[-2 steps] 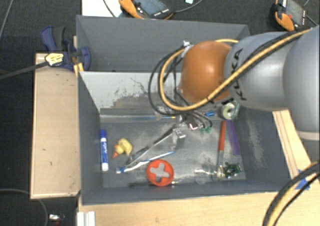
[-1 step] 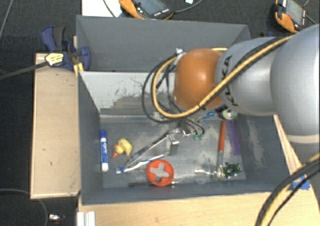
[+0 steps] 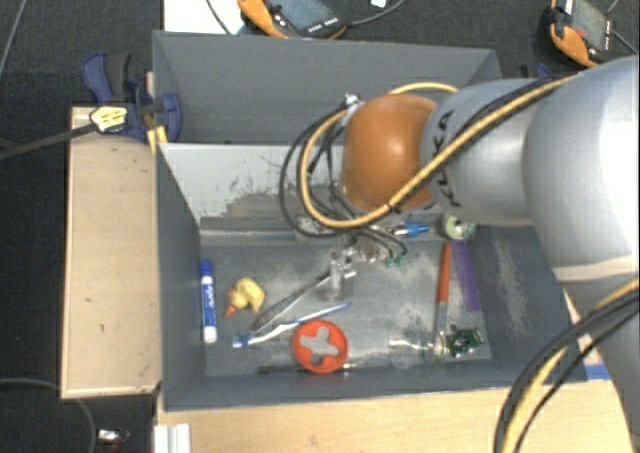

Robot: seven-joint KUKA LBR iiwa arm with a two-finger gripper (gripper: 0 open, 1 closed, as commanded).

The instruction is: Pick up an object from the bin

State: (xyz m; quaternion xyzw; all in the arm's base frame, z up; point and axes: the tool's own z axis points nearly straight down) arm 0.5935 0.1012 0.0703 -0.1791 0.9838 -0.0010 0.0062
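Hanging low over the middle of the grey bin (image 3: 183,261), the gripper (image 3: 343,269) sits at the upper-right end of a thin grey metal tool (image 3: 295,299); whether it is released or clenched I cannot tell; the tool's long axis runs down-left toward a yellow rubber duck (image 3: 245,295); a white toothbrush (image 3: 290,324) lies just beside it, likely crowding any grasp.

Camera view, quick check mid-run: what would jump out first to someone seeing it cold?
The arm's orange wrist cover dominates, hanging over the middle of the bin, with the end effector below it, just above the floor. Next the eye goes to the red round disc with a grey cross, near the view's lower wall. Left of it sit the small yellow duck and a blue-and-white marker along the left wall.
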